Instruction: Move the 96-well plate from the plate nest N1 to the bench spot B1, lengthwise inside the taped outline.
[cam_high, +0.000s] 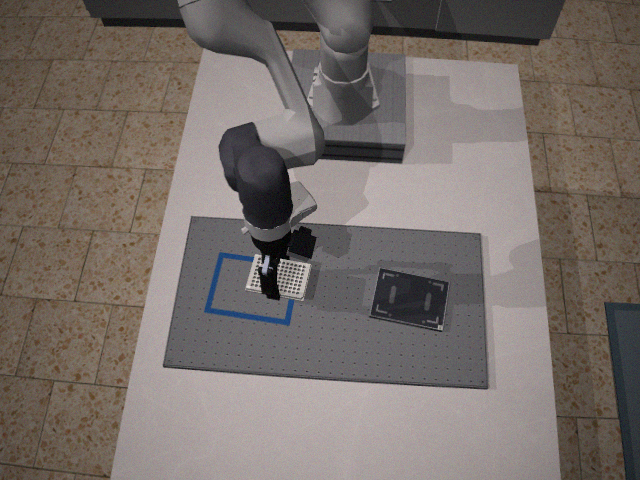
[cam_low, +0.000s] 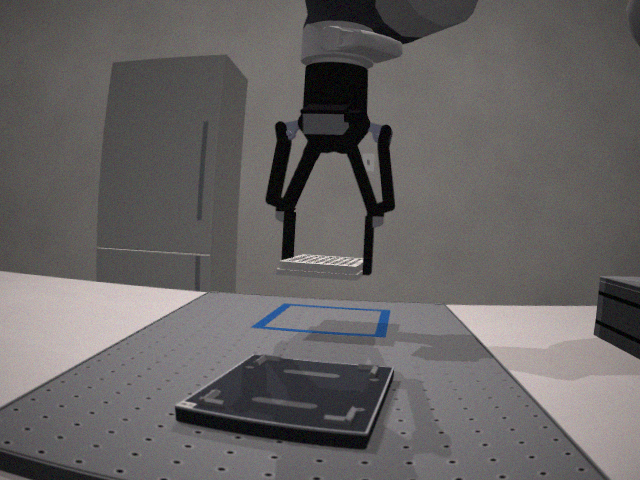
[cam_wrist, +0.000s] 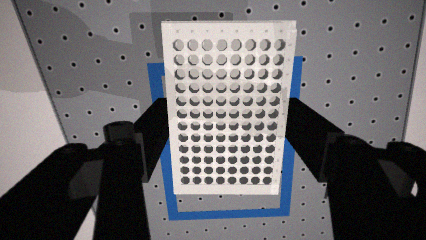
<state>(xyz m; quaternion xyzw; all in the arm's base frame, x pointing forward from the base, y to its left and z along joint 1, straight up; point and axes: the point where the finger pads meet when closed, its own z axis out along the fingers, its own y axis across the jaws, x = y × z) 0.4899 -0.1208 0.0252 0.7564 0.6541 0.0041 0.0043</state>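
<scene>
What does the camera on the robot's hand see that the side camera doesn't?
Only the wrist view looks straight down into the 96-well plate, showing its round holes. Only the exterior view shows the empty black plate nest, a tall grey cabinet, and the gap of air under the plate. Both show the gripper with its black fingers clamping the plate's sides, the blue taped outline and the dotted grey board.

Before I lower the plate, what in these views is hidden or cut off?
- Top: the gripper and wrist cover the middle of the plate, and the plate hides part of the blue outline.
- Wrist: the plate hides the outline's interior and some of its tape; the nest is out of frame.
- Exterior: the arm is cut off at the top edge; the plate's alignment over the outline is unclear from this low angle.
</scene>
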